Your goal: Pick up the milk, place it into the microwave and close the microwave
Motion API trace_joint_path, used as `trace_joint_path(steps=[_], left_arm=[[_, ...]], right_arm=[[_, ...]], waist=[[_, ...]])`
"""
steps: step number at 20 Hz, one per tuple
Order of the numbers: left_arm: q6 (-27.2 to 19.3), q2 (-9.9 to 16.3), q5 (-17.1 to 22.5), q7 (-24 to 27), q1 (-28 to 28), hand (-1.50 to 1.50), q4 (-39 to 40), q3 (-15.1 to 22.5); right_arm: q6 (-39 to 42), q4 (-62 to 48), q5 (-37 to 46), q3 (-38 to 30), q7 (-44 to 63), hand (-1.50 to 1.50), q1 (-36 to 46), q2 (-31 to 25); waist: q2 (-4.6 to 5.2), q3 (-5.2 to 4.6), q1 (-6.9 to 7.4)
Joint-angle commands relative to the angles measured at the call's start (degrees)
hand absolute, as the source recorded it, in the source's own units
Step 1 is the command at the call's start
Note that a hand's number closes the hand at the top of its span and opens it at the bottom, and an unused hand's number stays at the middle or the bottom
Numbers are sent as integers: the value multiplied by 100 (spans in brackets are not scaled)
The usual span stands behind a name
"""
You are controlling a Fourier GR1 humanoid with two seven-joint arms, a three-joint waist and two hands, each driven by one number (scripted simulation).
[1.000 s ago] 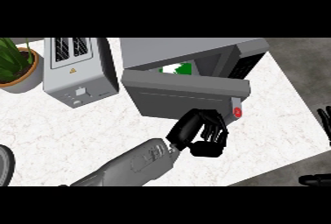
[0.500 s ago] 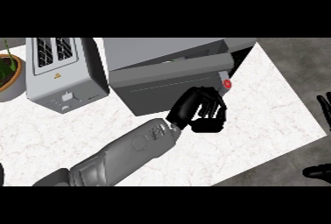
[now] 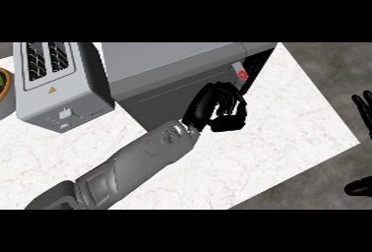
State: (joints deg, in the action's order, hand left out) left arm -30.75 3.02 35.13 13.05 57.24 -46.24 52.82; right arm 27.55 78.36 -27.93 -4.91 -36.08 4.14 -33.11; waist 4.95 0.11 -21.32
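The left hand (image 3: pixel 218 107) is seen against the front of the microwave (image 3: pixel 174 69), at the right part of its door (image 3: pixel 170 101). Its fingers are curled and nothing is seen held in them; whether the knuckles touch the door panel or stand just off it cannot be told. The grey left forearm (image 3: pixel 138 160) runs from the lower left of the view up to that hand, across the white marbled desk (image 3: pixel 291 128). The door is seen nearly shut against the body, with the black control panel to its right, and a small red mark (image 3: pixel 242 75) shows on the door's right end. The milk cannot be seen; no carton is visible on the desk, and the interior of the microwave is hidden behind the door. A toaster (image 3: pixel 54 86) with two slots stands just beside the microwave on its left, and part of a green plant in a pot (image 3: pixel 4 83) shows at the far left edge. The right hand (image 3: pixel 361 106) shows at the right edge of the view, off the desk, with fingers pointing up and straight. A further dark part is seen lower at the same edge; what it is cannot be told.
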Motion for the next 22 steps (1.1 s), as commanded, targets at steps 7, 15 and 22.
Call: trace_joint_path(steps=[7, 15, 22], left_arm=[[-126, -285, 245, 119, 575, 150, 55, -3], [-172, -287, 445, 171, 621, 150, 158, 56], [-336, -286, 558, 210, 733, 150, 285, 95]], right_arm=[[663, 263, -162, 323, 243, -150, 310, -277], [1308, 1110, 54, 942, 364, 150, 637, -572], [1286, 1607, -41, 1206, 604, 150, 641, -576]], waist=[[7, 10, -204], [-14, 15, -234], [-30, 27, -428]])
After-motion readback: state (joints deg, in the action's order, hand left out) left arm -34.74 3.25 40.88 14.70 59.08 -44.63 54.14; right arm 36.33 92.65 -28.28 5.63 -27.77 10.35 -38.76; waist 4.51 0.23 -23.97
